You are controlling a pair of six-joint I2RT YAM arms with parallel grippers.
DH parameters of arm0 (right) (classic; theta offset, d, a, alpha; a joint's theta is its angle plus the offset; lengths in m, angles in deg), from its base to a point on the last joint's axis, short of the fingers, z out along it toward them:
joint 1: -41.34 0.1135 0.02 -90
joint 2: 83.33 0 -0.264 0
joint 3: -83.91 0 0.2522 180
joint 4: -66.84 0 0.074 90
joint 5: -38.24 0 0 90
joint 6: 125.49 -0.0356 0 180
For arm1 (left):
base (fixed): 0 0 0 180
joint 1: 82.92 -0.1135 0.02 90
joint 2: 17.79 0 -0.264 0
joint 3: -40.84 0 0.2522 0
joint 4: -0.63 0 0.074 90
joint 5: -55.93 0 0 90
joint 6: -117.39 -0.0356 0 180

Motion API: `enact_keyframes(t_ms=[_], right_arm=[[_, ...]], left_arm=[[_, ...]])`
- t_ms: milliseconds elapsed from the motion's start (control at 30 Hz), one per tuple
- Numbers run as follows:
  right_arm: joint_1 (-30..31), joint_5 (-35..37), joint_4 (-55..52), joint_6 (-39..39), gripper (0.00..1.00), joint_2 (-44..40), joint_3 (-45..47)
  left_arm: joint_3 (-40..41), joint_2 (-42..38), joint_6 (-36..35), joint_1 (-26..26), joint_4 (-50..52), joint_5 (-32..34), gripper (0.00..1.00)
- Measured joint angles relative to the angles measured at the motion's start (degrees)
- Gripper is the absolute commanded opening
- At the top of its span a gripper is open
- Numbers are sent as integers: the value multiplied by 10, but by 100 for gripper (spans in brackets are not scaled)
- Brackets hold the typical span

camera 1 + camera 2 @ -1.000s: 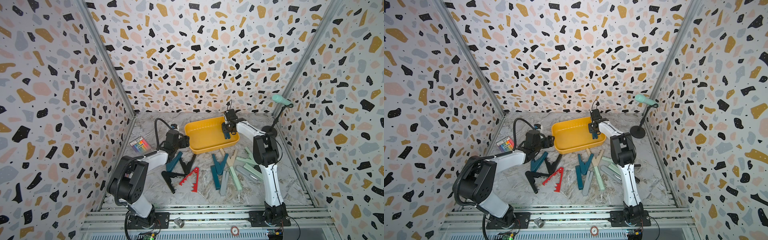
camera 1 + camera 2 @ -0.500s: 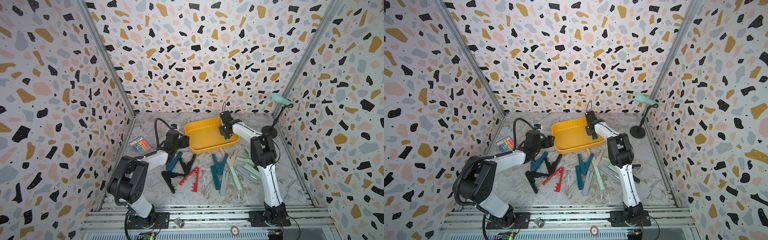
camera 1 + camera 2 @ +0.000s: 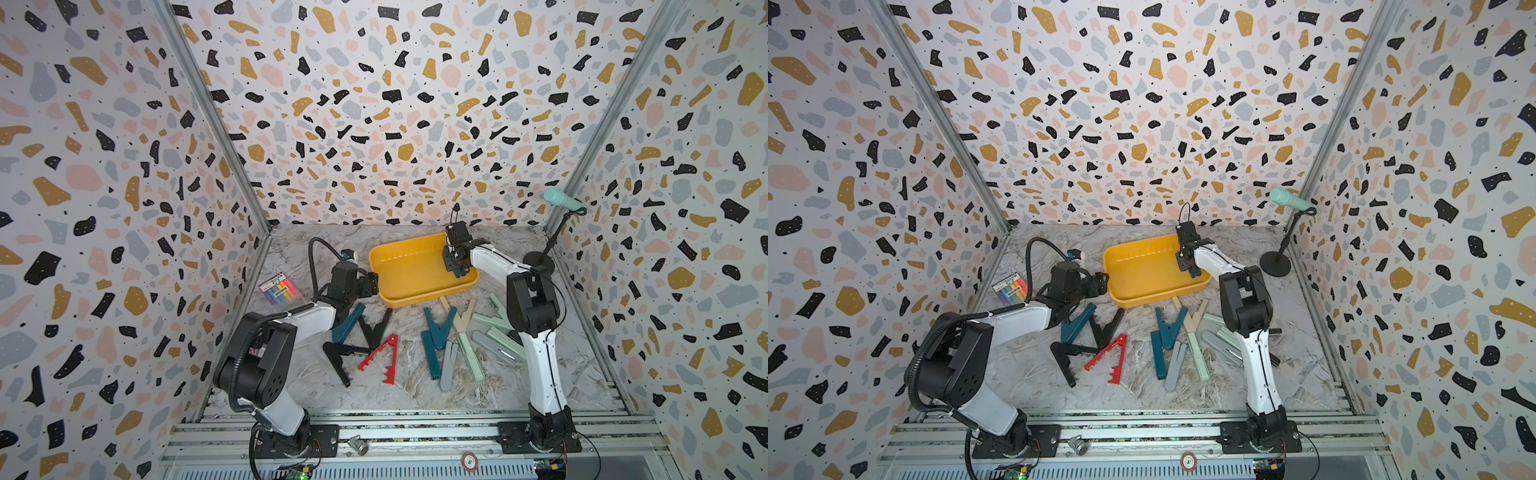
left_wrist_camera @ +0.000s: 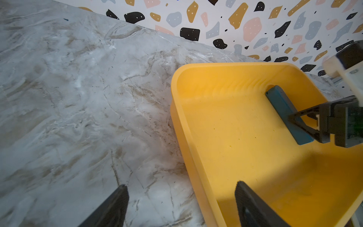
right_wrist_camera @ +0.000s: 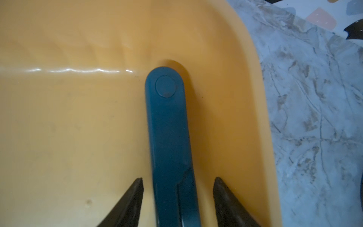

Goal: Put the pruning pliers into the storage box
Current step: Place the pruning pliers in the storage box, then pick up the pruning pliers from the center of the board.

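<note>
The mustard-yellow storage box (image 3: pixel 409 301) (image 3: pixel 1158 297) stands at the back middle of the table. One dark teal pruning pliers (image 5: pixel 169 127) (image 4: pixel 284 112) lies inside it, its round pivot end by the far wall. My right gripper (image 5: pixel 178 179) (image 3: pixel 456 266) is open and straddles that pliers, with a gap on each side. My left gripper (image 4: pixel 181 184) (image 3: pixel 372 282) is open at the box's left wall (image 4: pixel 177 110), one finger over the box floor and one over the table. Several pliers lie loose in front of the box: teal (image 3: pixel 347 324), black (image 3: pixel 338 357), red (image 3: pixel 382 357), teal (image 3: pixel 434 336), grey (image 3: pixel 449 365), mint (image 3: pixel 471 357).
A rainbow-striped packet (image 3: pixel 280 289) lies at the left by the wall. A mint microphone (image 3: pixel 561 201) on a black stand (image 3: pixel 540 259) occupies the back right corner. Speckled walls close in three sides, and metal rails run along the front.
My right gripper's jaws have spread apart from the teal pliers in the box, after shifting slightly over the box. The left arm has stayed put.
</note>
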Motion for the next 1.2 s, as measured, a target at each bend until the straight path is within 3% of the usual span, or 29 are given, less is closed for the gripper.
enact_keyframes(t_ms=[133, 467, 767, 1067, 1200], right_arm=[[0, -15, 20, -13, 68, -67, 47], [25, -33, 77, -42, 71, -286, 240], [166, -67, 56, -163, 69, -382, 399], [309, -90, -15, -267, 67, -385, 417], [339, -98, -30, -297, 65, -385, 430]], left_arm=[[16, -24, -1, 9, -1, 24, 99], [57, -83, -1, 19, -27, 85, 99], [78, -116, -1, 19, -27, 169, 99], [79, -128, 0, 18, -25, 220, 99], [80, -132, 0, 18, -25, 224, 99]])
